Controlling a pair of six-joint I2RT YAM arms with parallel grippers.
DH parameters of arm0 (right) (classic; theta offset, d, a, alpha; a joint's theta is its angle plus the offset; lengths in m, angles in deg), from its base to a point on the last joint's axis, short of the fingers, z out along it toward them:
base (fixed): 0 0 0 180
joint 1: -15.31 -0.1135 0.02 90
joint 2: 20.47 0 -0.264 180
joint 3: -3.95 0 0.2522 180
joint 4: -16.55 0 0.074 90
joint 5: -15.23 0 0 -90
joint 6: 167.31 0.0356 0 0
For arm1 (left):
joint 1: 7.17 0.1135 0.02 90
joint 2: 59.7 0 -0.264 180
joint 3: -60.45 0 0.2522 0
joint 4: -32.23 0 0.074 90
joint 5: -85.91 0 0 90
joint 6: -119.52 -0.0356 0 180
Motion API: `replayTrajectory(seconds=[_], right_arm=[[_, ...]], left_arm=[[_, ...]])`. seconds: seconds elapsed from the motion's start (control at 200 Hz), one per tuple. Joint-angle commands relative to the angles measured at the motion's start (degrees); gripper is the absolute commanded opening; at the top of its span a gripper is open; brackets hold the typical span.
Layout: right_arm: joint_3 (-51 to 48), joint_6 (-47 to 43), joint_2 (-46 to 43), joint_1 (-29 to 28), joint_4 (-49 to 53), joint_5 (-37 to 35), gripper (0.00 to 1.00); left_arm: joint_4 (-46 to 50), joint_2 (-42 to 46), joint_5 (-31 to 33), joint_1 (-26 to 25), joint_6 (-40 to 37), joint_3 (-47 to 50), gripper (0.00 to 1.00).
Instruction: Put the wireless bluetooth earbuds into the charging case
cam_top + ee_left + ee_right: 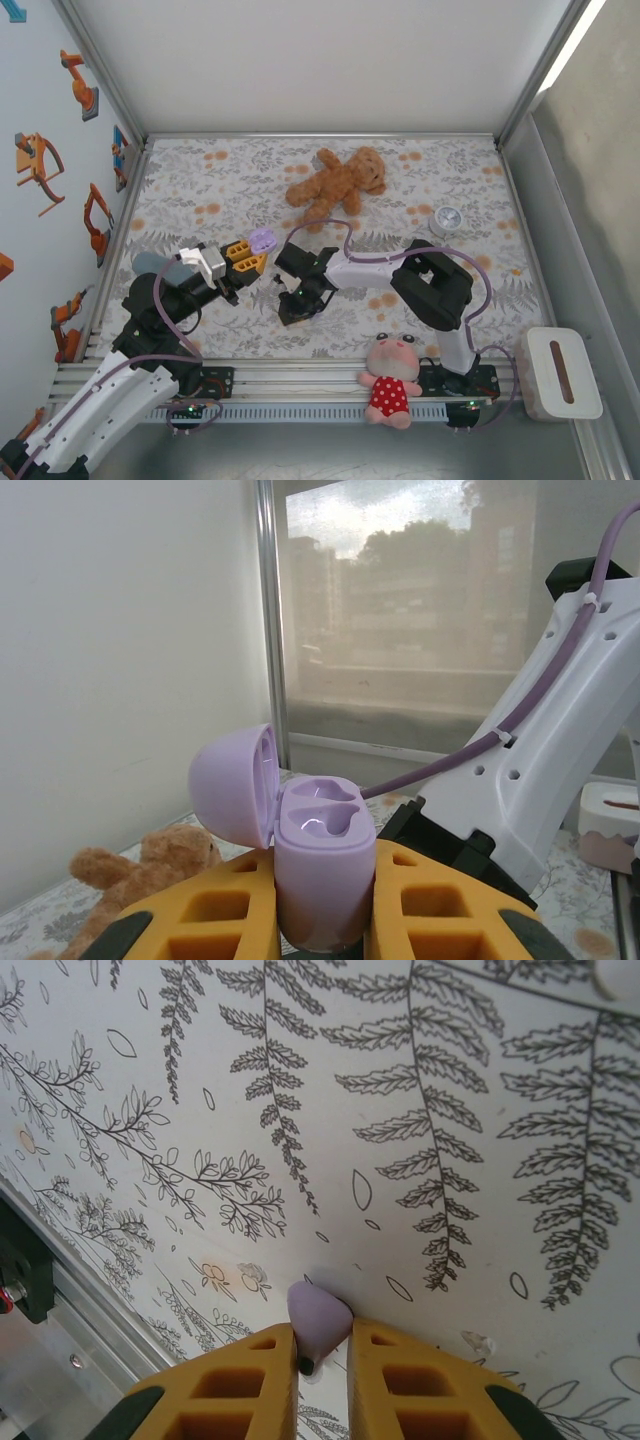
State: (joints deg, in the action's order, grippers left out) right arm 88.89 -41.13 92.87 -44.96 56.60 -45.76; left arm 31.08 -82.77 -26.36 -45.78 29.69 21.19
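We hold the lilac plastic clamshell charging case (320, 865) clamped upright in the left gripper (249, 257), lid (230, 785) back and sockets (322, 808) up as a steady target, while the right gripper (322, 1355) pinches narrow on the tiny pale-purple earbud (318, 1317) lying on the fern-print tablecloth (450, 1110), ready to lift.

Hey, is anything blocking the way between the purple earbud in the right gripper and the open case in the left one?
Nothing visible. The right gripper pinches the earbud; the left gripper holds the charging case, lid open, both sockets empty.
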Motion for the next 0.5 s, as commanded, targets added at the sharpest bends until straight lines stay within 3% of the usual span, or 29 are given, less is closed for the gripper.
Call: replayTrajectory(seconds=[0.0, 0.496], right_arm=[[1.3, -0.8, 0.9, -0.5, 1.3, -1.0, 0.15], [0.1, -4.8, -5.4, 0.0, 0.1, -4.0, 0.13]], left_arm=[[-0.3, 0.4, 0.1, -0.1, -0.7, -1.8, 0.05], [0.6, 1.2, 0.2, -0.1, -0.3, -1.8, 0.05]])
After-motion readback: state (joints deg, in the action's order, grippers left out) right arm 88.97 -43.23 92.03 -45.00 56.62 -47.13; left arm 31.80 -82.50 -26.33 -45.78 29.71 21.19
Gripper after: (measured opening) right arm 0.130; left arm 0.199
